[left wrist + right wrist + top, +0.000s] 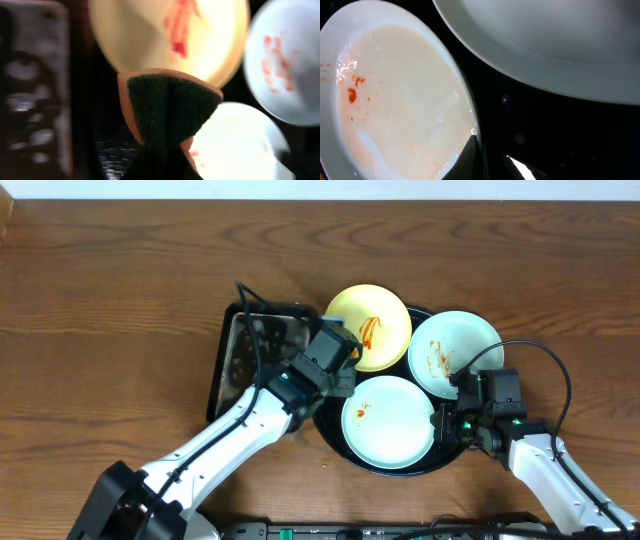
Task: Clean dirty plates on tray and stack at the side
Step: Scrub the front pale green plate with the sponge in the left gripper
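The yellow plate point(372, 328) lies just ahead of the left tool point(342, 346), which is clamped on a folded sponge point(170, 109).

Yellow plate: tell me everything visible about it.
The yellow plate is small, round, pale and glossy, perhaps glazed. It lies flat at the far left of the black tray, with unwiped orange-red sauce streaks near its middle. The mint plate to its right sits very close; contact is unclear. A green sponge hangs by its near edge; whether they touch cannot be told.
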